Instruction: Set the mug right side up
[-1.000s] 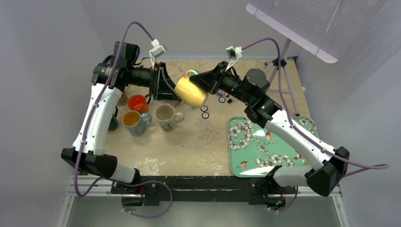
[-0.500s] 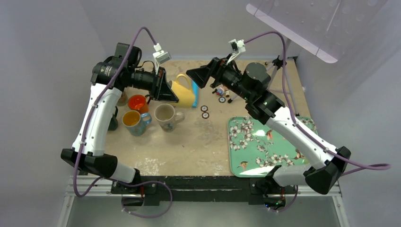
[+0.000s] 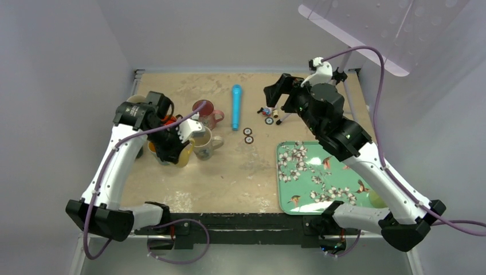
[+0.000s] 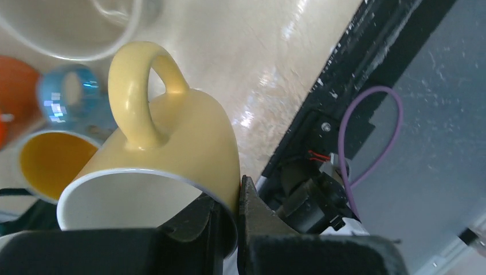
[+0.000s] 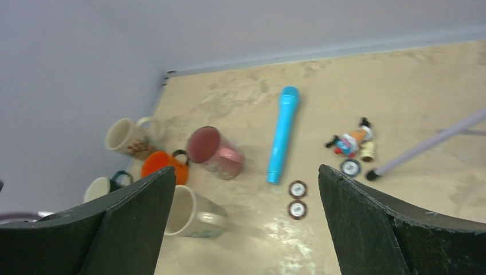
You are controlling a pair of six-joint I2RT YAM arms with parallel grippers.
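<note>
Pale grey walls enclose a worn beige table on three sides

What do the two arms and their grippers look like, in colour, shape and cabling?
The left arm and right arm have smooth white links between bulky black joints. A purple cable loops along each. The left gripper and right gripper are matte black with broad, wedge-shaped jaws. A small white camera housing sits at the right wrist.

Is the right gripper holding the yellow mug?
No: the right gripper is open with nothing between its fingers, while the left gripper clamps the yellow mug by its rim.
</note>
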